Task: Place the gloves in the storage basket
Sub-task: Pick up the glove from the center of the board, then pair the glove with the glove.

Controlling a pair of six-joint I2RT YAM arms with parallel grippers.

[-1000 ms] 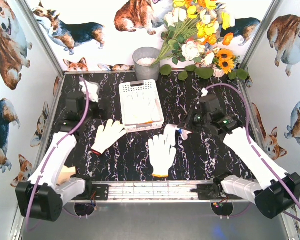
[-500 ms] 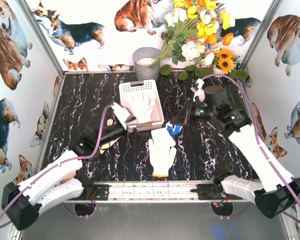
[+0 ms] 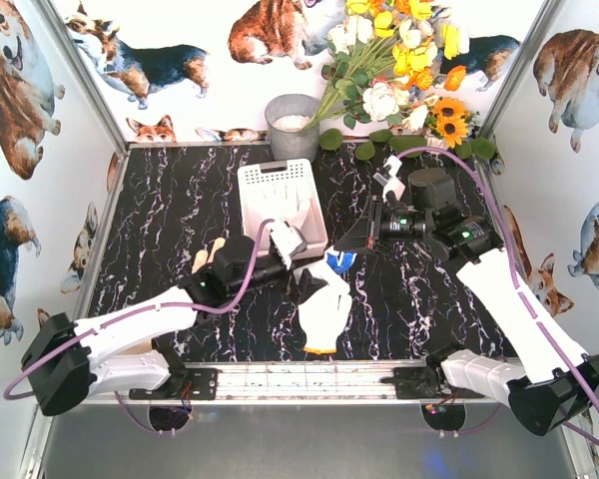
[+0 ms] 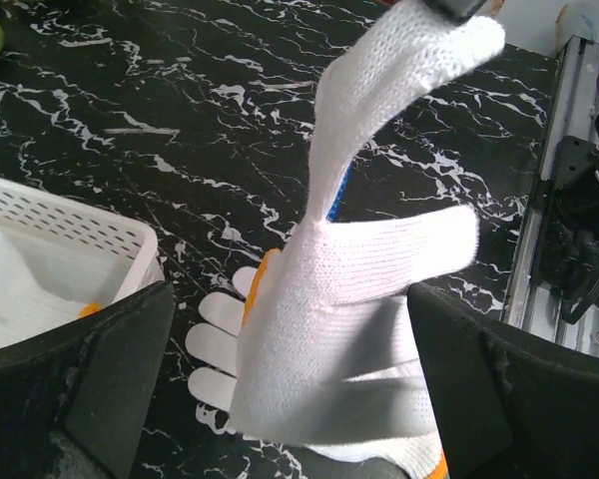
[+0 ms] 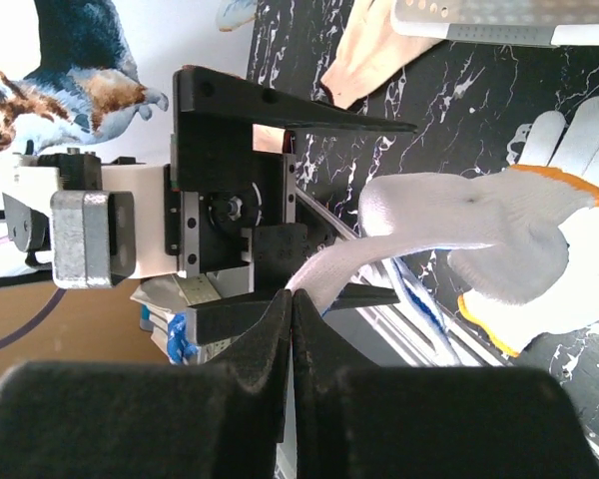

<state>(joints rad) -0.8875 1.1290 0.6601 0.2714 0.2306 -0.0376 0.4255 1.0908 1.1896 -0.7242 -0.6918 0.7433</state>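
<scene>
At table centre, just off the near right corner of the storage basket [image 3: 276,172]: both arms met over one glove.

Right gripper [image 5: 293,304]: fingers pressed fully together on the tip of one finger of a white knit glove. That hanging glove [image 4: 349,329] dangled from the pinch, body slack and folded, clear of the black marbled tabletop [image 3: 180,200]. A patch of blue showed just behind it; could not tell which glove it belonged to.

Left gripper [image 4: 290,299]: spread wide, one finger on each side of the hanging glove, neither touching the fabric. Nothing held.

Below the pair, a second white glove [image 3: 324,314] lay flat on the tabletop, orange trim at the cuff, cuff toward the arm bases. Its fingertips lay under the hanging glove.

Basket stood upright at mid-table, left of the right gripper. White gloves [image 3: 285,210] lay inside it, some orange showing at the near end.

A pale peach glove [image 5: 364,55] lay on the tabletop beside the left arm, apart from the others.

At the back wall: round grey bucket [image 3: 292,125], artificial flowers [image 3: 399,60] to its right.
</scene>
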